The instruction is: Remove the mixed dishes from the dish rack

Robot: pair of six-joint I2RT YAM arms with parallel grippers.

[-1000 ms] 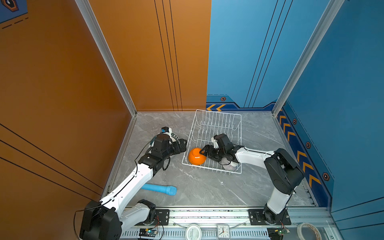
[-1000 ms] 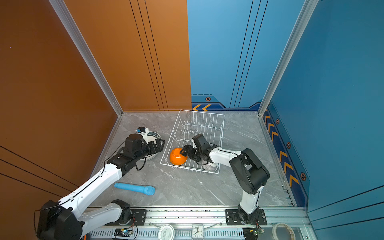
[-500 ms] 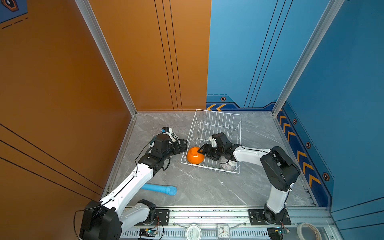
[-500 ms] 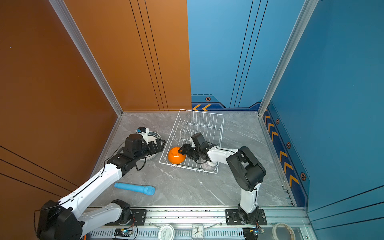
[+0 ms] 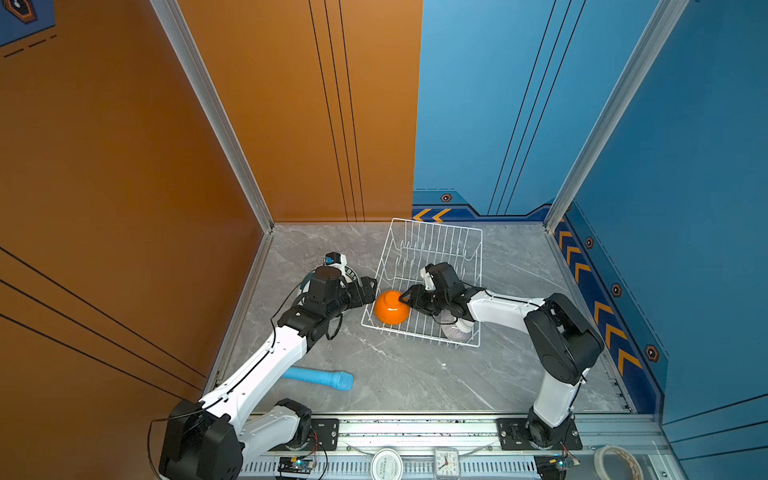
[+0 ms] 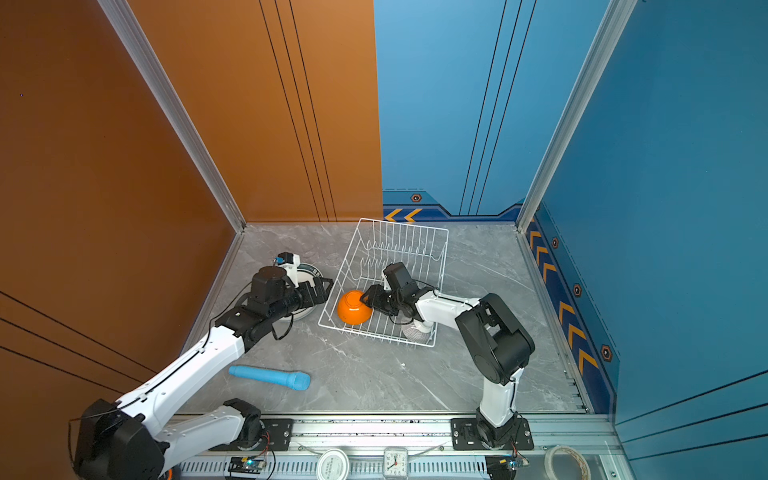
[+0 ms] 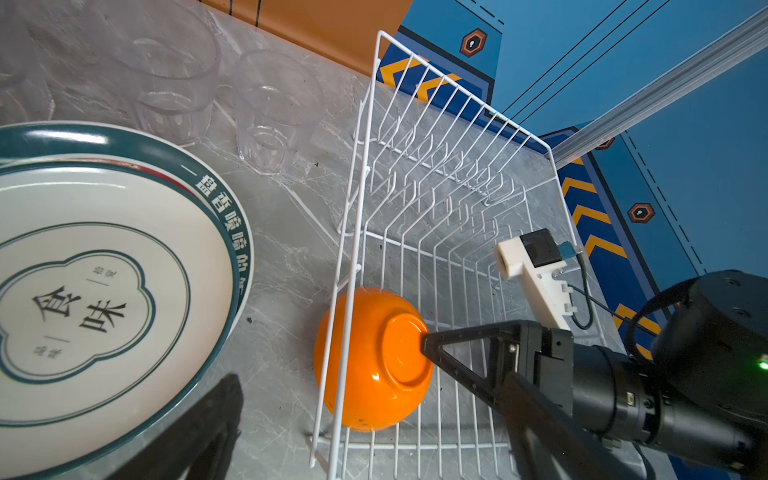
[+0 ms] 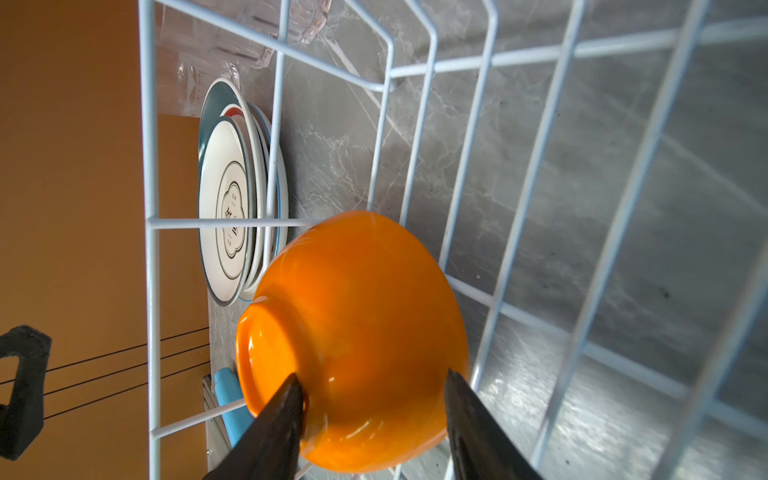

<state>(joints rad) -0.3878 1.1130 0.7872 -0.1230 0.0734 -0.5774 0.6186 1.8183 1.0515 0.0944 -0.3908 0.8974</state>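
- The left pincer is spread wide beside the dish rack.
- The orange bowl is straddled by the right pincer; whether it is pinched cannot be told.

Grey marble tabletop, bearing white wire dish rack, stacked plates (dark-rimmed), clear tumblers, 1 light-blue cylinder.

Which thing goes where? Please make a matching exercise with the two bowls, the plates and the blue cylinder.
1 orange bowl
2 striped bowl
3 plates
4 blue cylinder

A stacked on the table beside the dish rack
B lying alone near the table's front
C in the rack, tipped on its side
D in the rack, under the right arm

Pairs: 1-C, 2-D, 3-A, 4-B
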